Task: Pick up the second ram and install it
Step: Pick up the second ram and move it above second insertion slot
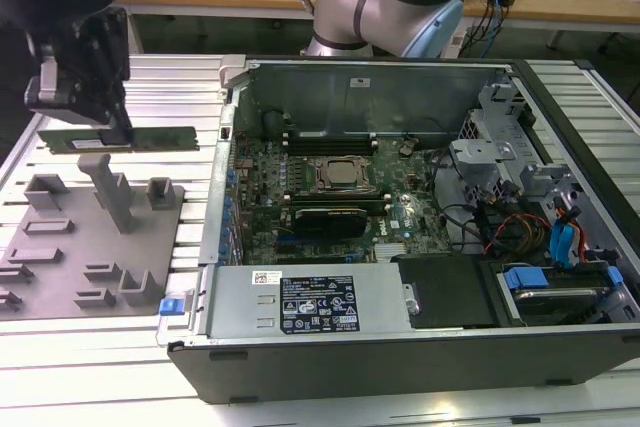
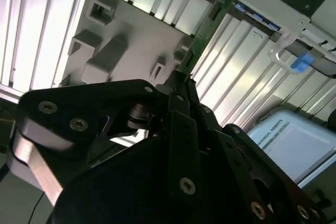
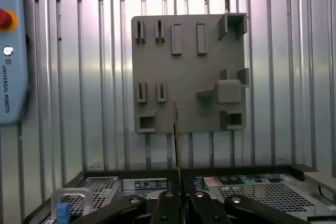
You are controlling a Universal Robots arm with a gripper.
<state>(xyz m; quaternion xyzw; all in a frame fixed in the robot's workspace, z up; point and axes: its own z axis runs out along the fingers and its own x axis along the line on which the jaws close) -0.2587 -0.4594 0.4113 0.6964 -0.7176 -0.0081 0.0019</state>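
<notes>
**Entry: second ram [image 1: 160, 136].** Green circuit-board stick, count one. It is held level in the air over the grey holder plate [image 1: 60, 247], at the plate's far edge and apart from it. None of the plate's raised pockets is seen to be touched. In the first wrist view the stick [image 3: 176, 124] is seen edge-on against the plate [image 3: 189, 40].

**Gripper [image 1: 118, 127].** Count one. The fingers are drawn narrow and clamped on the stick's flat faces, roughly at mid-length.

**Other items, placed from the plate.**
- Holder plate: one.
- Open computer case [image 1: 400, 357]: one, just beside the plate.
- Processor socket [image 1: 335, 175]: one, inside the case, well apart from the plate.
- Memory slots [image 1: 330, 137]: beside the socket; their number cannot be told.
- Blue clip [image 1: 172, 304]: one, between plate and case.

**Hazards, judged.**
- The stick may be twisted or slid in the thin grip if an end is knocked against the case wall.
- A tilted or offset approach may leave the stick half-seated, with the end clips unlatched.
- The board may be bent if it is pressed while misaligned.
</notes>
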